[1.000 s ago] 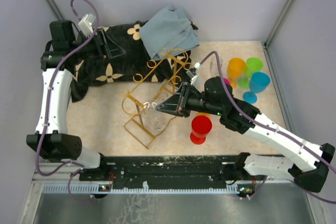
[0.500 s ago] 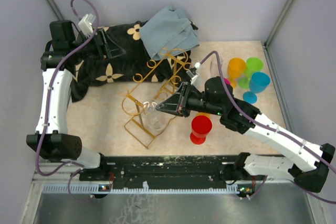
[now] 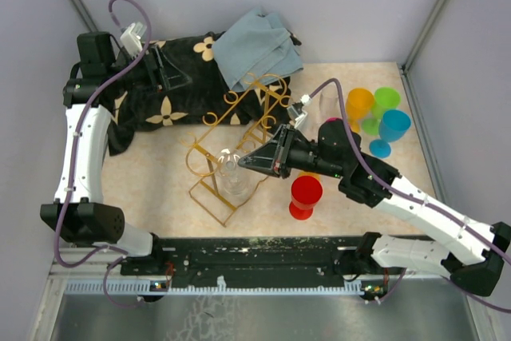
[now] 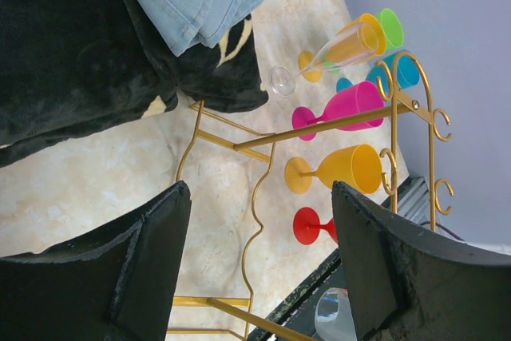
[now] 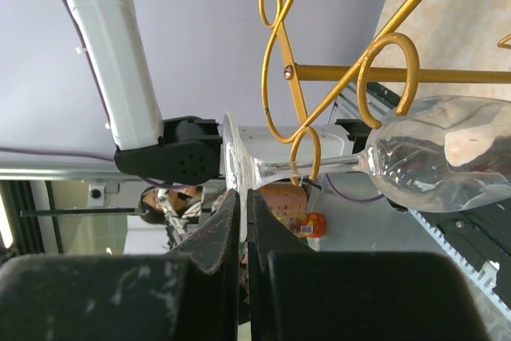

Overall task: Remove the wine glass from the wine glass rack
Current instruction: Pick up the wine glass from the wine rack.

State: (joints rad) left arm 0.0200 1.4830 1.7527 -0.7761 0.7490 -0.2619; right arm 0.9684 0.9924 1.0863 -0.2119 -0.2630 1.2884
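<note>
The clear wine glass (image 3: pixel 233 177) hangs upside down in the near end of the gold wire wine glass rack (image 3: pixel 214 120). In the right wrist view its stem passes through a scroll of the rack (image 5: pixel 343 73), with its bowl (image 5: pixel 439 157) to the right. My right gripper (image 3: pixel 243 163) (image 5: pixel 246 197) is shut on the rim of the glass's foot. Far off at the back left, my left gripper (image 3: pixel 172 69) (image 4: pixel 259 253) hangs open and empty above the black cloth. It looks along the rack (image 4: pixel 319 128).
A black floral cloth (image 3: pixel 176 93) and a blue-grey cloth (image 3: pixel 259 45) lie behind the rack. A red glass (image 3: pixel 305 195) stands under my right arm. Orange (image 3: pixel 359 104), green (image 3: pixel 386 100) and blue (image 3: pixel 394 127) glasses stand at the right.
My right gripper has shifted slightly, and the wine glass it holds has moved a little with it. The left arm has not moved.
</note>
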